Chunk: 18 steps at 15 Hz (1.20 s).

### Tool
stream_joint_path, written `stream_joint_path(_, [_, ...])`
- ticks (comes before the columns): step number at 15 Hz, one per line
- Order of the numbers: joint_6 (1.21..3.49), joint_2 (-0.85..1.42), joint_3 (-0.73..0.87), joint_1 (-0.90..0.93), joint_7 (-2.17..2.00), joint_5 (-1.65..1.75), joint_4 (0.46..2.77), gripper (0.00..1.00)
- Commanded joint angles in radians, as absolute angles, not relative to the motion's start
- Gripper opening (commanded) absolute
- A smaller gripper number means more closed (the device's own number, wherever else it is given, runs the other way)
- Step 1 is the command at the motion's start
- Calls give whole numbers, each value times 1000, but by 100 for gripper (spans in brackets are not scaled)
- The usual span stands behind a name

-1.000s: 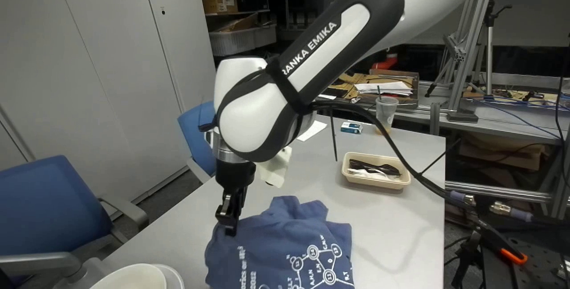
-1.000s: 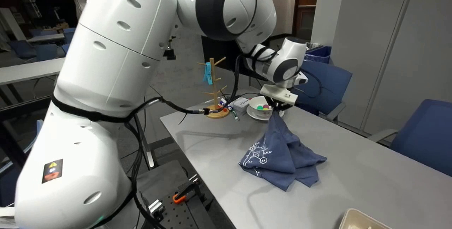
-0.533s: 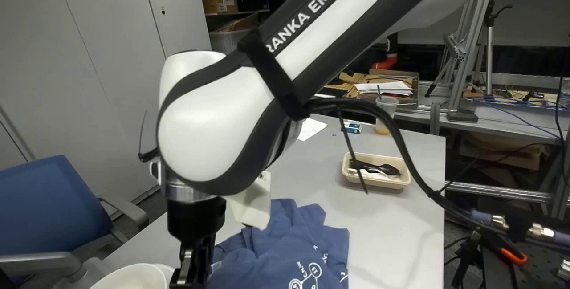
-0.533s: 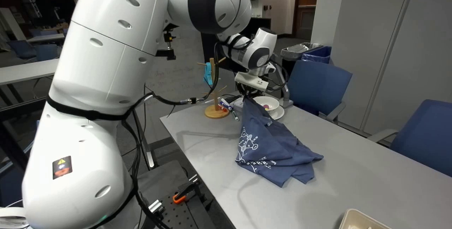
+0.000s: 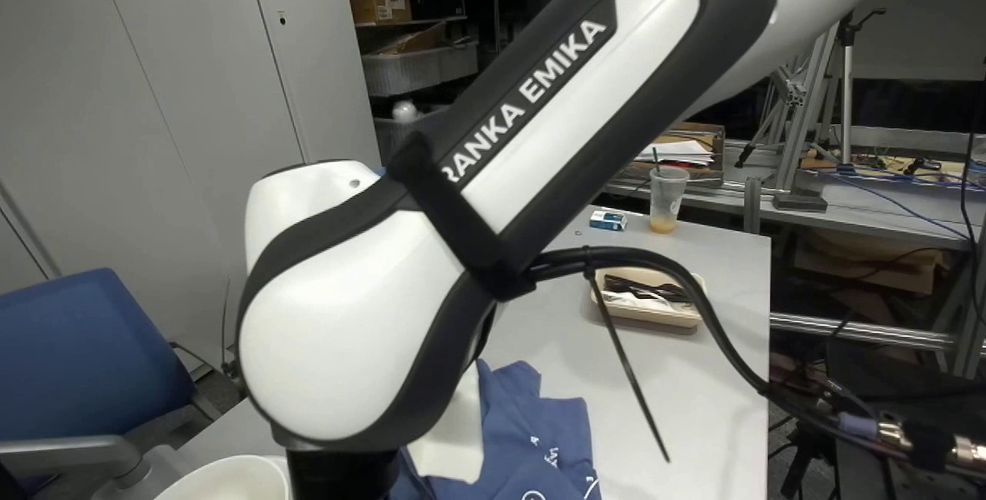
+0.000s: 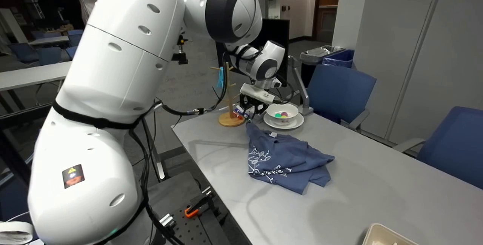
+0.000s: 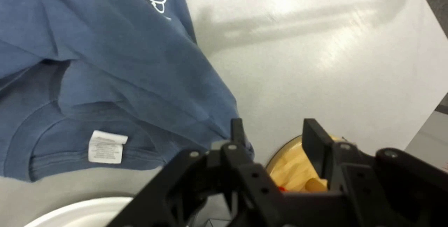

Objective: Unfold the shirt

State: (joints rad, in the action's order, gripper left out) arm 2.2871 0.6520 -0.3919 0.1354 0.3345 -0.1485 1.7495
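The blue shirt (image 6: 288, 160) with white printed letters and line graphics lies on the table, partly spread and still folded and wrinkled. It also shows in an exterior view (image 5: 531, 431), partly behind the arm. In the wrist view the shirt (image 7: 122, 62) fills the upper left, with its collar and white label facing up. My gripper (image 7: 273, 130) is open with nothing between its fingers. Its left finger overlaps the shirt's near corner in the wrist view; whether they touch I cannot tell. In an exterior view the gripper (image 6: 252, 113) is just above that corner.
A bowl (image 6: 282, 119) with coloured balls sits on a plate (image 6: 298, 123) beside the gripper. A wooden stand (image 6: 228, 118), with markers (image 6: 240, 112) by its base, is close on the other side. A beige tray (image 5: 651, 317) is farther along the table. Blue chairs (image 6: 341, 90) line one edge.
The gripper has moved towards the wooden stand, pulling a shirt corner along. It has opened and let go; the raised corner has dropped and the shirt lies flatter and wider.
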Motion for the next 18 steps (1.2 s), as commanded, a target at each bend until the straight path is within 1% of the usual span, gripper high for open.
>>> stream_joint_path(1, [2229,658,-372,145,338,-171,1711,79])
stream_joint_path(2, [2227,657,-366,143,341,-166,1710,87])
stream_joint_path(4, [2227,657,-345,135,342,-158,1706,100])
stream_joint_path(11, [2249,682,-216,85,291,-143,1698,100])
stream_joint_path(16, [2278,716,-107,100,106,-118,1713,100])
stream_joint_path(18, [2279,738,-93,100,56,-121,1707,98])
